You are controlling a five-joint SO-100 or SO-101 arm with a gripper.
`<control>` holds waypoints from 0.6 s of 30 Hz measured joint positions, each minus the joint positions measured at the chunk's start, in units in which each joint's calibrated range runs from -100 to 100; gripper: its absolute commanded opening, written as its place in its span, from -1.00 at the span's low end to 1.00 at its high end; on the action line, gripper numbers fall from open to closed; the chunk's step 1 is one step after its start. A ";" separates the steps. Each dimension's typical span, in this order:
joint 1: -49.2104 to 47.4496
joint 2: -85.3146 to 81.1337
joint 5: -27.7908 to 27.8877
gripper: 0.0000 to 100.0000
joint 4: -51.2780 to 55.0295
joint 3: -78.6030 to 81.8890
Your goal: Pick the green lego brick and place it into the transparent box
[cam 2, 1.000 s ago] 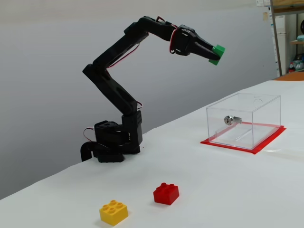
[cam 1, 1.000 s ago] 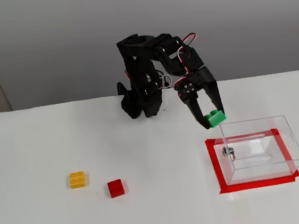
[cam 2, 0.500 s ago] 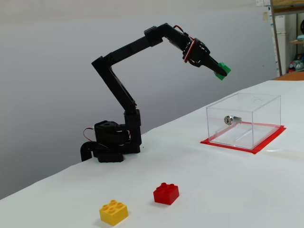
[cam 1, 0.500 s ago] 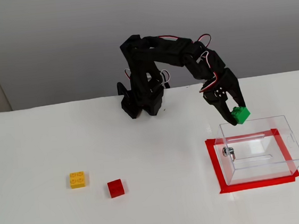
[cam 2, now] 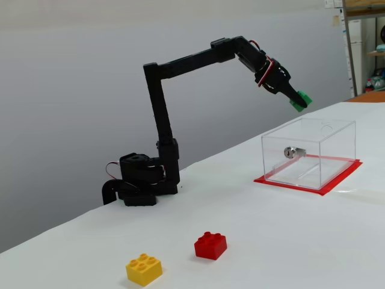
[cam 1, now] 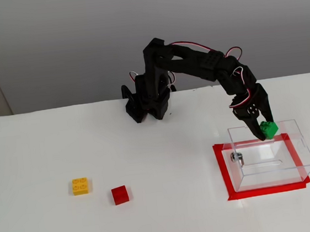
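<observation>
Green brick (cam 1: 268, 129) is pinched tight in the tool (cam 1: 264, 129), high in the air. A second ago it was short of the box (cam 1: 270, 159); now the arm has reached out and it hangs over the open top, so dropping it in looks like the next step

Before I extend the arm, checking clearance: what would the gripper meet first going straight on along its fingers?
Probably the clear plastic box: the gripper, holding the small green brick, slants down toward its open top, though depth is unclear.
</observation>
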 measured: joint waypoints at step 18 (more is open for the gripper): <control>-0.21 2.96 0.00 -0.43 0.00 -1.85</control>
